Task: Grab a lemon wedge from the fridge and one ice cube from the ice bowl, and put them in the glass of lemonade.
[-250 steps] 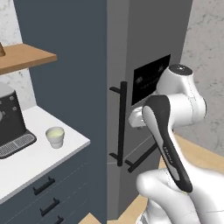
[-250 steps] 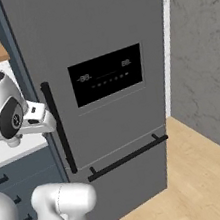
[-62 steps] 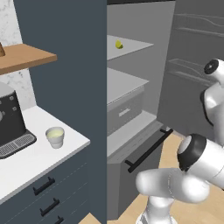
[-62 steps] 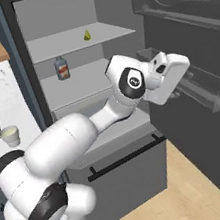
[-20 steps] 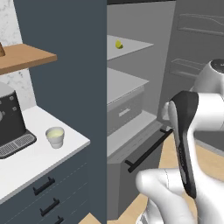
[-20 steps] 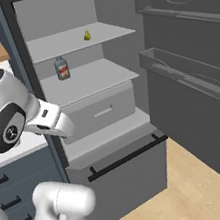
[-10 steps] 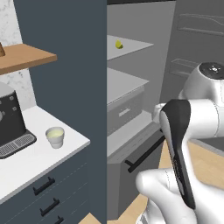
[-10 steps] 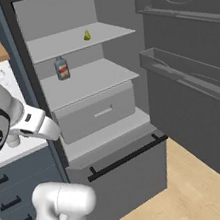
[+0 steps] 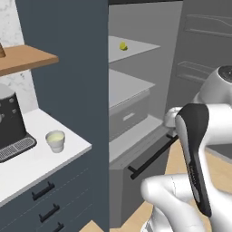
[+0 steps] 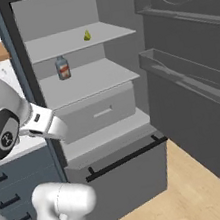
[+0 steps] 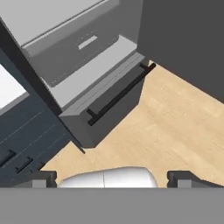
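Observation:
The fridge (image 10: 115, 9) stands open, its door (image 10: 195, 92) swung out to the right. A tiny yellow lemon wedge (image 10: 87, 35) lies on the top shelf, also seen as a yellow speck (image 9: 122, 45) in the left base view. The glass of lemonade (image 9: 55, 141) stands on the white counter left of the fridge. My gripper (image 11: 111, 179) is open, its fingertips (image 11: 41, 178) wide apart with nothing between them, and it points down at the wooden floor in front of the fridge's bottom drawer (image 11: 105, 109). The ice bowl is out of view.
An orange-labelled bottle (image 10: 63, 67) stands on the second shelf above a pale grey drawer (image 10: 100, 113). A black coffee machine (image 9: 9, 122) sits on the counter (image 9: 27, 163) left of the glass. The bottom drawer carries a black bar handle (image 10: 125, 157).
My arm has drawn back from the open door toward the left, in front of the counter. Over 12 seconds the fridge door has gone from shut to fully open.

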